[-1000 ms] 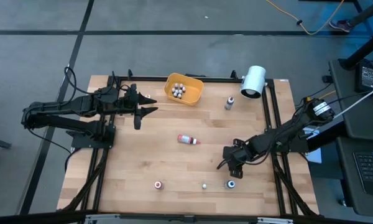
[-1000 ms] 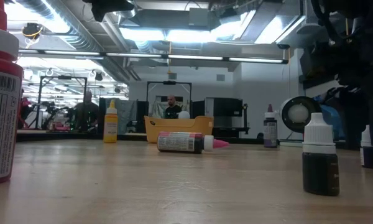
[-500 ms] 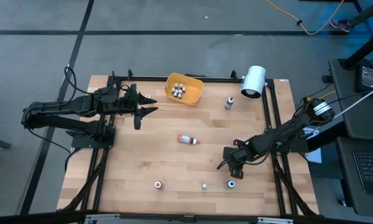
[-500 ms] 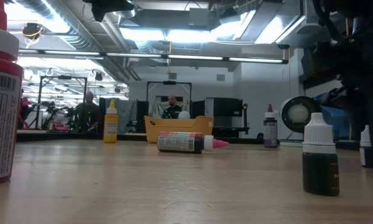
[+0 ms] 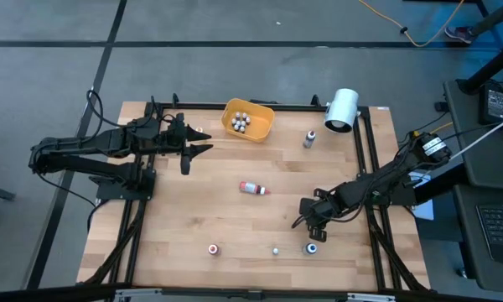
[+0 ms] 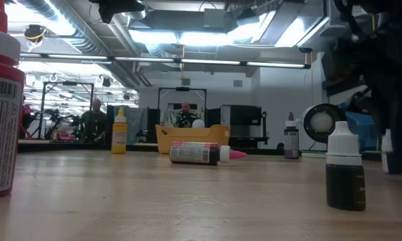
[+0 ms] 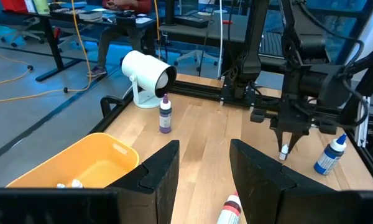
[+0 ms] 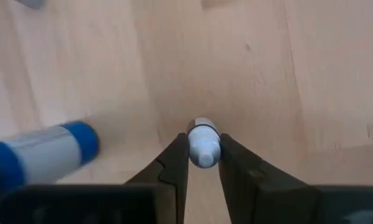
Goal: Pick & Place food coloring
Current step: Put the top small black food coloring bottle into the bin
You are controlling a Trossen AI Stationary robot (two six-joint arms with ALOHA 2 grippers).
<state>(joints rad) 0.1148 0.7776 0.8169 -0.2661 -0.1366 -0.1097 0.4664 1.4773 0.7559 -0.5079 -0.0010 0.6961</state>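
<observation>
My right gripper [image 5: 310,225] is at the table's near right, shut on a tiny white-capped food coloring bottle [image 8: 203,143]. Other food coloring bottles stand nearby: a blue-capped one [image 5: 312,248], a white-capped one [image 5: 275,250] and a red-capped one [image 5: 213,248]. A pink one [image 5: 253,188] lies on its side mid-table, and a purple one [image 5: 308,138] stands at the far right. The orange bowl [image 5: 247,120] at the far edge holds several bottles. My left gripper [image 5: 203,143] waits open beside the bowl. My right gripper pinches the tiny bottle's white cap [image 8: 202,138] between its two fingers. The fingers [image 7: 287,138] come from above, pointing down. The bottle [image 6: 388,152] stays upright below them, its base a little above the tabletop in the low view.
A big white cylinder [image 5: 342,109] stands at the far right corner. Black rails [image 5: 370,159] run along the table's left, right and far sides. Bare wood lies between the pink bottle and the bowl. People are in the room beyond the table.
In the low view, the tiny bottle at the right edge has risen a little off the table and shifted slightly, still upright. My right gripper has moved up a touch with it.
</observation>
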